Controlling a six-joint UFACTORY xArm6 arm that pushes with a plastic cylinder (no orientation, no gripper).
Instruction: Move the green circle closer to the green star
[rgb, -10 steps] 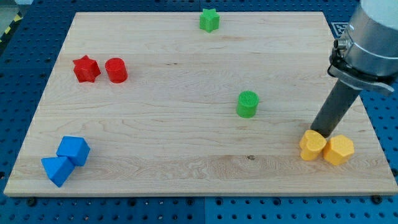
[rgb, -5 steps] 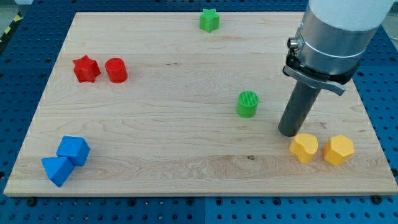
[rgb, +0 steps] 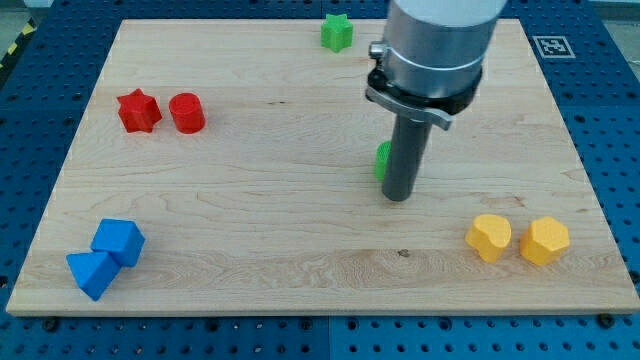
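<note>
Blue blocks: two blue blocks (rgb: 106, 258), touching each other, sit at the lower left of the frame; I have nothing to do with them.
Yellow blocks: a yellow heart and a yellow hexagon lie side by side at the lower right, a small gap between them, well apart from my rod.
Tip: my tip (rgb: 397, 197) rests on the board just right of centre, right beside the green circle and on its near side.
Hand state: I have no jaws to open or close, only the bare rod, and it has hold of nothing; it can only push.
Green circle: the green circle (rgb: 381, 160) is mostly hidden behind the rod, only a sliver showing at the rod's left edge; I cannot tell whether the rod touches it.
Red blocks: a red star (rgb: 138, 110) and a red cylinder (rgb: 186, 113) stand just beside each other at the upper left.
Green star: the green star (rgb: 337, 32) is at the top edge of the wooden board (rgb: 250, 200), a little left of the rod.
Progress: I judge the push barely begun; circle and star are well apart.
Remaining: I must drive the circle up the frame and slightly left.
</note>
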